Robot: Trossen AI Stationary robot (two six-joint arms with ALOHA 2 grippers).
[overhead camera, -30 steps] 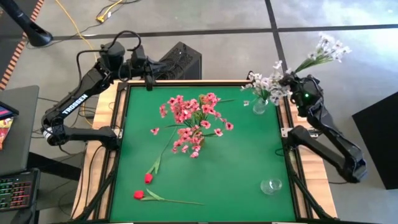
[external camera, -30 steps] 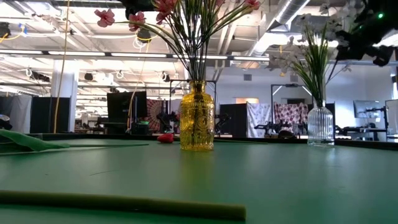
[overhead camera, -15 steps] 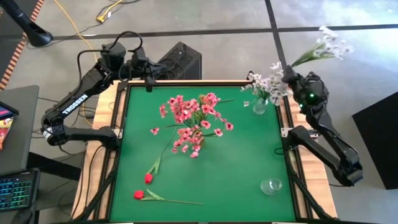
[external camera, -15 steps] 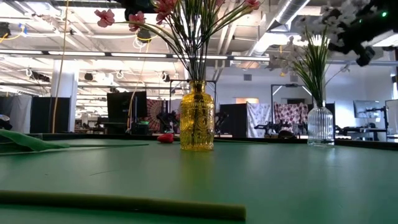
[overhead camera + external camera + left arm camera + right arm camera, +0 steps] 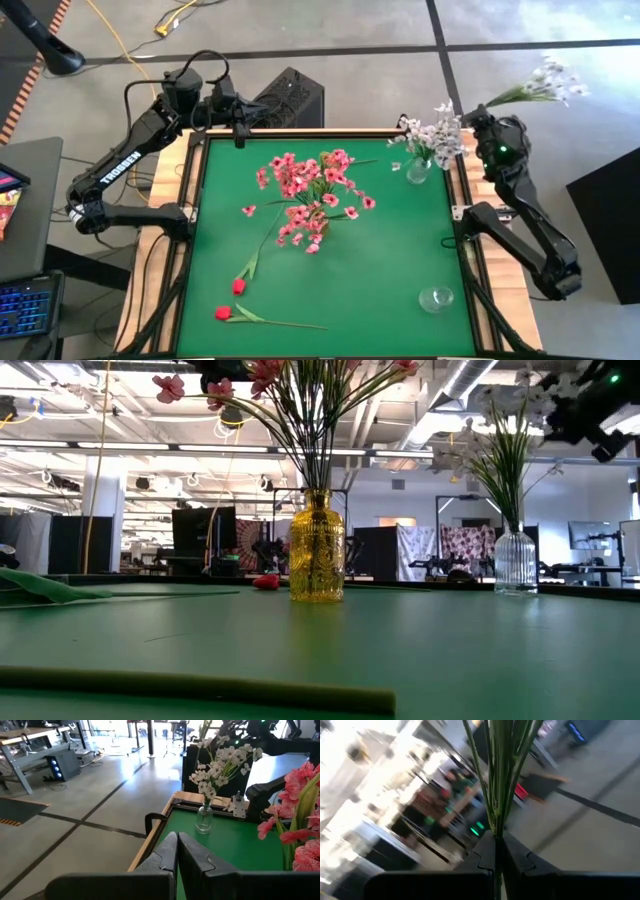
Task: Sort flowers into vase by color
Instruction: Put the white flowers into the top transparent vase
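Note:
My right gripper point(image 5: 484, 108) is raised past the table's far right corner, shut on a spray of white flowers point(image 5: 545, 84) that points away from the table. A clear vase point(image 5: 418, 168) with white flowers stands on the mat next to it. A yellow vase point(image 5: 317, 548) in the middle of the mat holds the pink flowers point(image 5: 312, 183). Two red buds point(image 5: 238, 286) point(image 5: 222, 312) lie on their leafy stems near the front left. My left gripper point(image 5: 177, 851) is shut and holds nothing, raised over the far left corner point(image 5: 240, 125). My right gripper pinches the white spray's bunched green stems point(image 5: 496, 827) between its two fingers, at their lower end. The stems run on from the fingertips, roughly in line with the fingers. The spray is lifted clear, its blossoms point(image 5: 552, 82) out beyond the table's right edge.
An empty small clear vase point(image 5: 436, 298) stands near the front right. The green mat point(image 5: 400, 250) has a raised black frame point(image 5: 458, 200). A black box point(image 5: 292, 98) sits behind the far edge.
My right gripper has swung outward past the table's right far corner, away from the clear vase, and rolled. The white spray went with it, its blossoms now farther right and the stem lying flatter.

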